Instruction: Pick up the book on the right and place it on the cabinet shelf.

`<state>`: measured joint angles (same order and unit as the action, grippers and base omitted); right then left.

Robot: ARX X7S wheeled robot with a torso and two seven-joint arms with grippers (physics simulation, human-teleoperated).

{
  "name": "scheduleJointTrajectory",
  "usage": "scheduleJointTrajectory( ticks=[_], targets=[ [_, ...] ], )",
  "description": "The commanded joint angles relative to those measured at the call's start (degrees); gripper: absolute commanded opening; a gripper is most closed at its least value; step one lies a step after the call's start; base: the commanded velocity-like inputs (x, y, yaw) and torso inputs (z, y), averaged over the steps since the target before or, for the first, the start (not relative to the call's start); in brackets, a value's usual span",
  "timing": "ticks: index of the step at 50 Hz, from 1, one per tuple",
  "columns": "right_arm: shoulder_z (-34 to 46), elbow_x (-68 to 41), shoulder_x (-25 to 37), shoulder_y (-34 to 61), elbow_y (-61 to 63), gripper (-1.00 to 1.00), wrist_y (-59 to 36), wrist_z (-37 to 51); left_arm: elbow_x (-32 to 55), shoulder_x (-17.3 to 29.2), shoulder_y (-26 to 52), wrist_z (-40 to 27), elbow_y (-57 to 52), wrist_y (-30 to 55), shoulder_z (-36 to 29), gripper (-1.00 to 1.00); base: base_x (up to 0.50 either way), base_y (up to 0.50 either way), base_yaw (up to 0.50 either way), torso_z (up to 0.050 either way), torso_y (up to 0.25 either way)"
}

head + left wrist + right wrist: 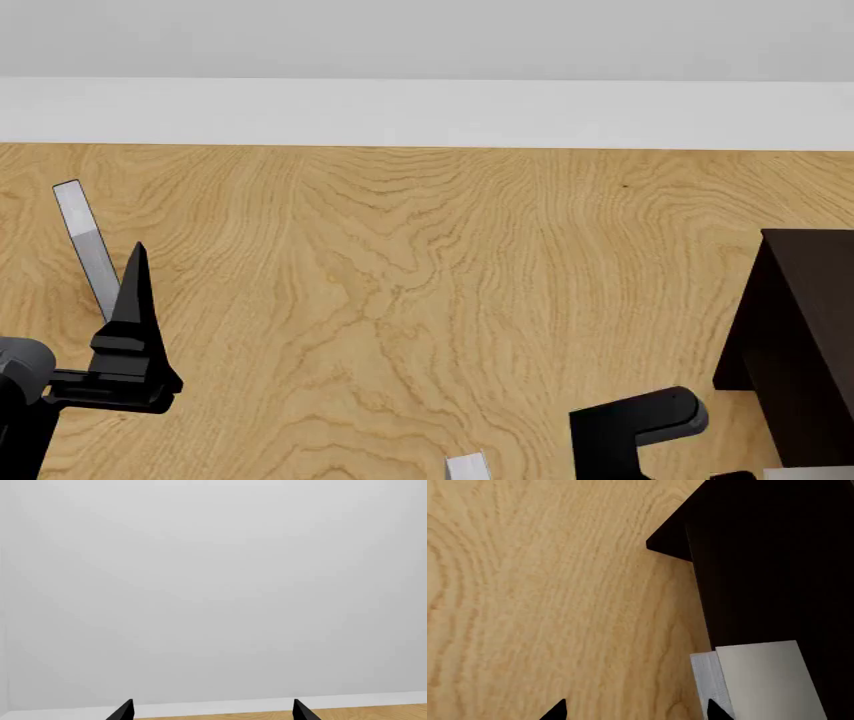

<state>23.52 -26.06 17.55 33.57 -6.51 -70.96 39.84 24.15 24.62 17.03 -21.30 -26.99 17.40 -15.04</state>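
The dark brown cabinet stands at the table's right edge and fills the right wrist view's right side. A flat pale grey book with a lighter page edge lies against the cabinet's dark panel. A pale strip of it shows at the bottom right of the head view. My right gripper is open and empty over the wood, one fingertip just at the book's page edge. My left gripper is open and empty, raised at the left and facing the wall.
A slim grey book stands tilted at the far left behind my left gripper. The top of another grey book shows at the bottom centre. My right arm is beside the cabinet. A white wall band borders the wooden table.
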Motion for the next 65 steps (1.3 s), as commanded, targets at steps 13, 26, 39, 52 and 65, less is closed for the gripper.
scheduleJointTrajectory(
  ticks=[13, 26, 39, 52, 65],
  targets=[
    [-0.5, -1.3, 0.2, -0.1, -5.8, 1.0, 3.2, -3.6, 0.2, 0.2, 0.2, -0.3, 0.1, 0.0, -0.1, 1.0, 0.0, 0.0, 0.0, 0.0, 0.0],
    [-0.8, -0.7, 1.0, 1.5, -10.0, 1.0, 5.3, -4.7, 0.1, 0.2, 0.2, -0.2, 0.5, -0.3, -0.4, 1.0, 0.0, 0.0, 0.0, 0.0, 0.0],
    [0.8, 0.6, 0.3, 3.7, -19.3, 1.0, 10.8, -8.4, 0.2, 0.3, 0.2, -0.5, 0.2, -0.2, -0.5, 1.0, 0.0, 0.0, 0.0, 0.0, 0.0],
    [-0.6, 1.1, 2.8, 4.4, -21.4, 1.0, 10.5, -7.4, -0.1, 0.3, 0.2, -0.4, 0.6, -0.6, -1.0, 1.0, 0.0, 0.0, 0.0, 0.0, 0.0],
    [1.0, 3.1, 2.7, 7.6, -29.8, 1.0, 16.4, -10.4, 0.1, 0.4, 0.5, -0.5, 0.9, -0.5, -1.0, 1.0, 0.0, 0.0, 0.0, 0.0, 0.0]
  ],
)
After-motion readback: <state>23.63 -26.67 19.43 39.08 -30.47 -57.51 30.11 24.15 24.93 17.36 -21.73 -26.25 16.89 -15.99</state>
